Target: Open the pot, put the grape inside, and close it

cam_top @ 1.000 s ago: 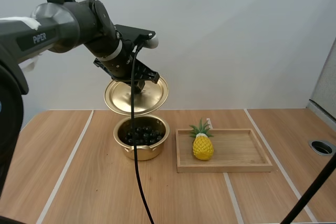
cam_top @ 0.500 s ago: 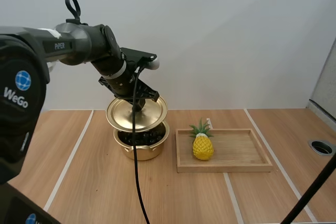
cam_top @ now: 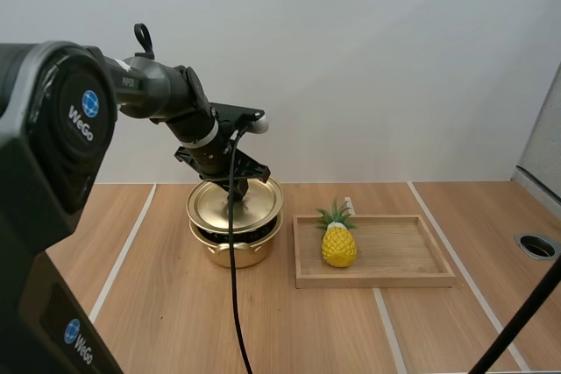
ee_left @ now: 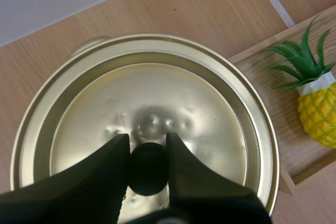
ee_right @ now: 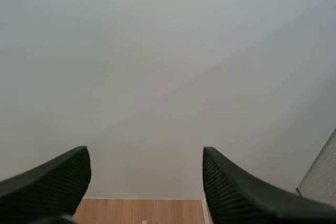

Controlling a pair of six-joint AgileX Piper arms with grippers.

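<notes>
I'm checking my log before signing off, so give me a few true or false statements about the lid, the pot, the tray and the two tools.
1. The left tool is shut on the lid. True.
2. A pineapple stands in the tray. True.
3. The lid lies in the tray. False: it is over the pot, beside the tray.
4. The right tool holds the pineapple. False: it is open and holds nothing.
</notes>
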